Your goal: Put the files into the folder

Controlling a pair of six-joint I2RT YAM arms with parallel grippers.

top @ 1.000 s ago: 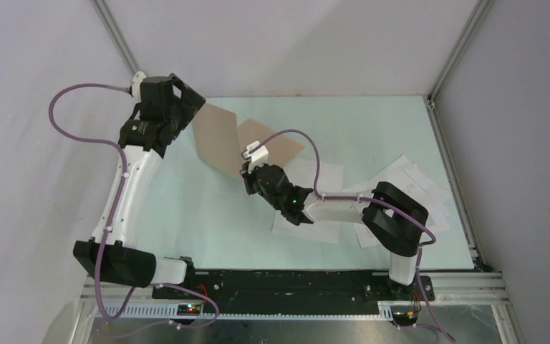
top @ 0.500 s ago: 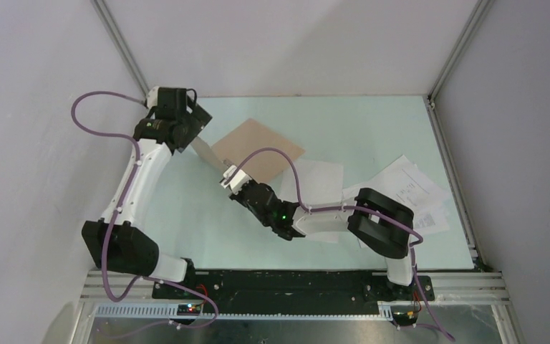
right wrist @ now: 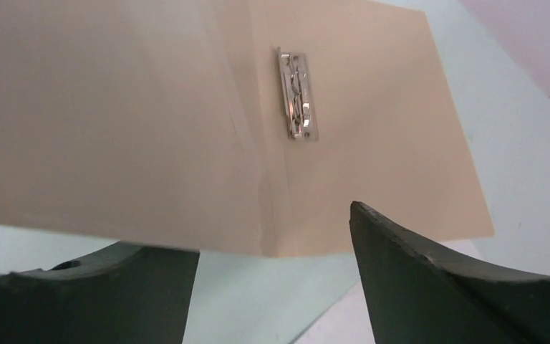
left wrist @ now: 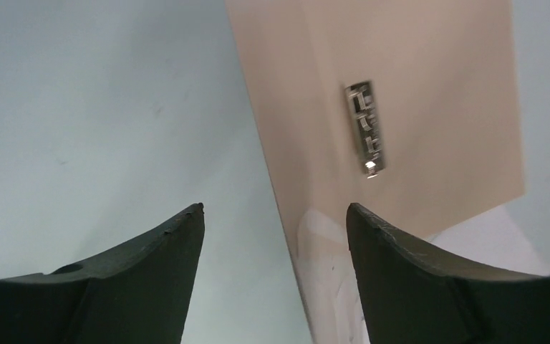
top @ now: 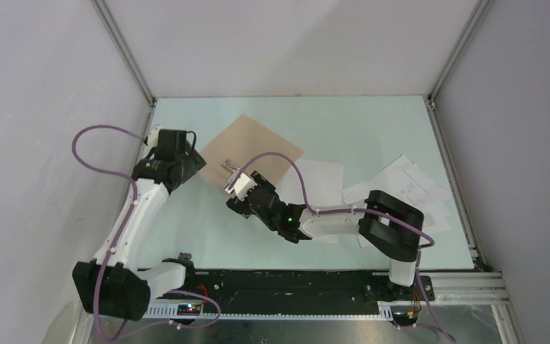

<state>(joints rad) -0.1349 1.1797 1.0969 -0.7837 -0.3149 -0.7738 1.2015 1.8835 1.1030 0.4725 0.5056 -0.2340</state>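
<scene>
Left gripper [left wrist: 276, 208]: fingers spread wide with nothing clamped between them; it sits well above the worktop at the folder's left edge, and that edge runs through the gap between the fingers.
Right gripper [right wrist: 274, 226]: fingers also wide apart and not closed on anything; the folder's near edge passes in front of the fingertip on the left of the wrist view, hiding it.
Folder [top: 258, 147]: tan kraft card, its right half lying on the worktop and its left cover raised, left of centre.
Metal clip [right wrist: 297, 97]: small and silver, fixed beside the folder's crease.
Files [top: 324, 179]: one white sheet lies just right of the folder, partly under the right arm; more sheets with small print are piled well apart, toward the right edge.
Worktop [top: 344, 122]: pale green.
</scene>
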